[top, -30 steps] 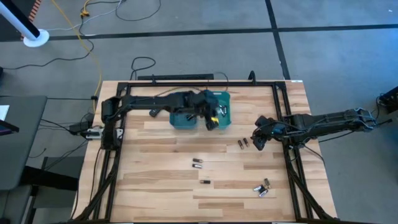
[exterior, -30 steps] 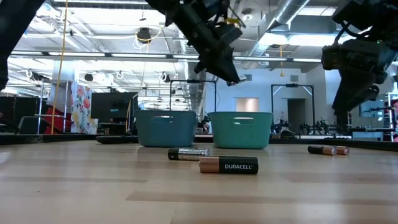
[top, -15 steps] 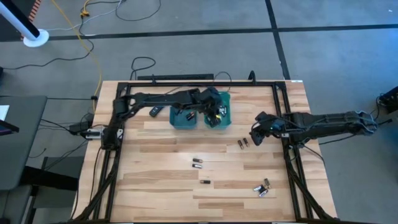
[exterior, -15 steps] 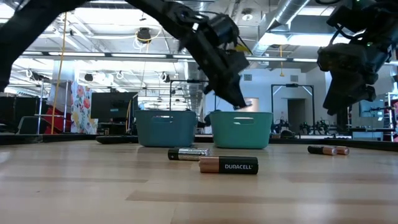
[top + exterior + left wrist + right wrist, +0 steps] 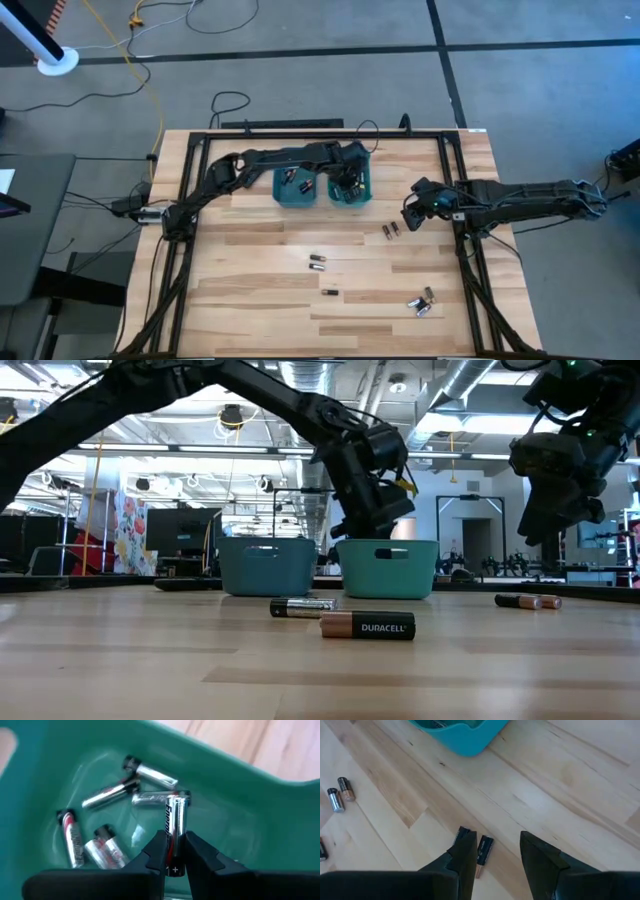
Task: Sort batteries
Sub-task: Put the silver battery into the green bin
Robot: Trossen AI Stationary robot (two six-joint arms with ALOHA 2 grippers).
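My left gripper (image 5: 172,842) is shut on a silvery battery (image 5: 175,817) above the inside of the right teal bin (image 5: 368,182), where several silvery batteries (image 5: 107,795) lie on the floor. In the low view it hangs just over that bin's rim (image 5: 388,545). My right gripper (image 5: 497,847) is open and hovers above two dark copper-ended batteries (image 5: 390,230) lying on the table. One of them (image 5: 484,851) shows between its fingers; the other is partly hidden behind a finger. My left gripper pinches the silvery battery between its two fingers (image 5: 157,851), on the half by its plus-marked end (image 5: 173,862). The fingers lie along it and the free end (image 5: 179,797) sticks out beyond the fingertips. It is lifted clear above the batteries in the bin.
A second teal bin (image 5: 293,187) stands left of the first. Loose batteries lie on the near half of the table: a pair (image 5: 318,262), a single (image 5: 330,292) and a cluster (image 5: 422,300) toward the near right corner. A black frame (image 5: 300,135) borders the wooden top.
My left gripper has carried the battery toward the far edge and down, from above the near rim of the right bin to a point over its inside, close above the rim. My right gripper has shifted slightly toward the table's left.
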